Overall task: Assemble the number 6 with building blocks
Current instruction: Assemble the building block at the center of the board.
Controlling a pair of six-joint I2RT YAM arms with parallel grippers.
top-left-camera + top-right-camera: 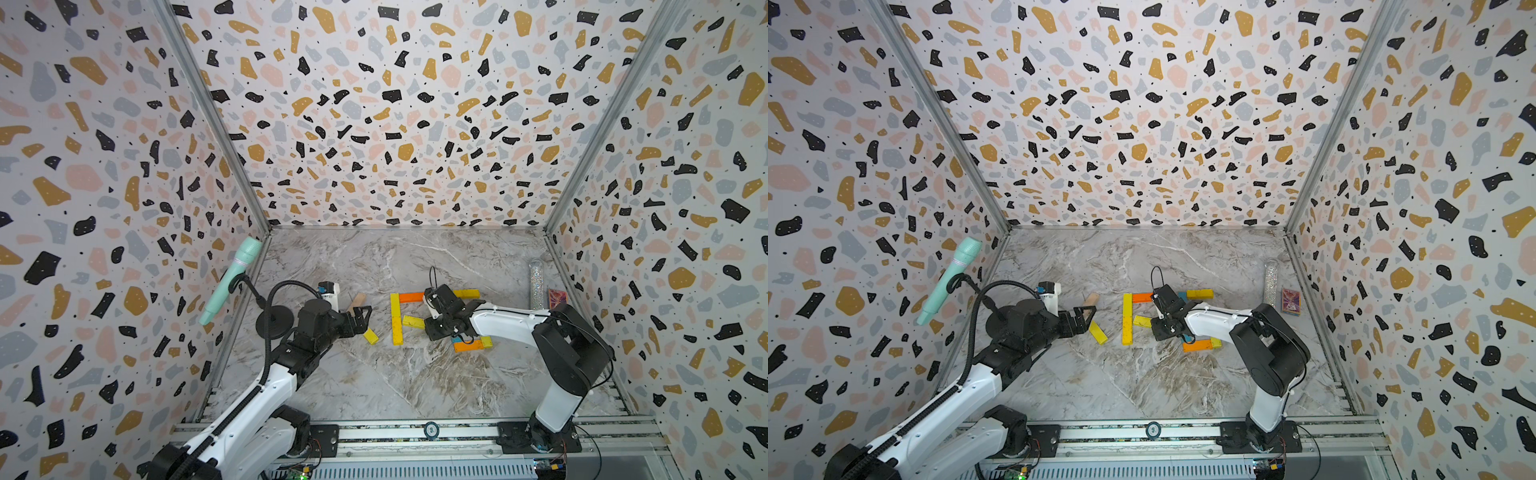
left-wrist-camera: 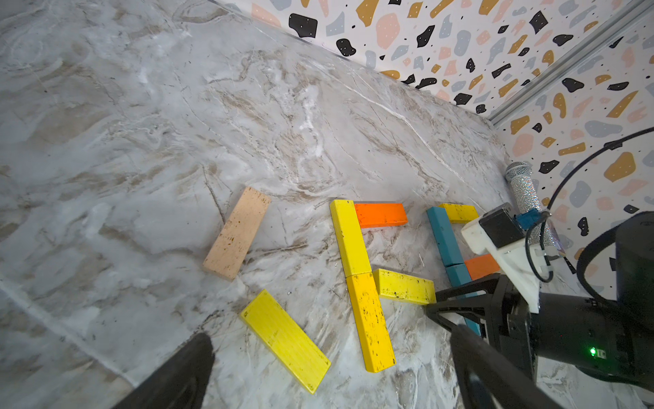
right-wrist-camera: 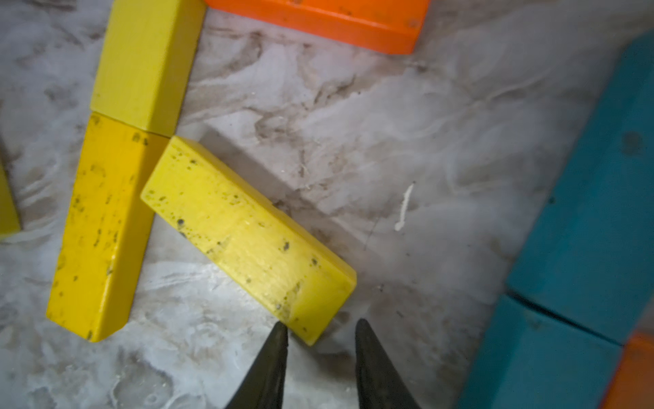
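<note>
Yellow painted wooden plank [image 1: 413, 321], likely light, stiff and slick, lay flat against the yellow plank column [image 1: 396, 316] in both top views. Left wrist: left jaws stood wide, empty. Right wrist: right jaws, slightly parted, straddled its corner; its long edges suited gripping.

Terrazzo-speckled walls [image 1: 395, 104] rise at 9, 12 and 3 o'clock around a grey marble table [image 1: 374, 386]. Metal posts [image 1: 211, 108] mark the far corners; a metal rail [image 1: 374, 434] runs along 6 o'clock. The light is even.
</note>
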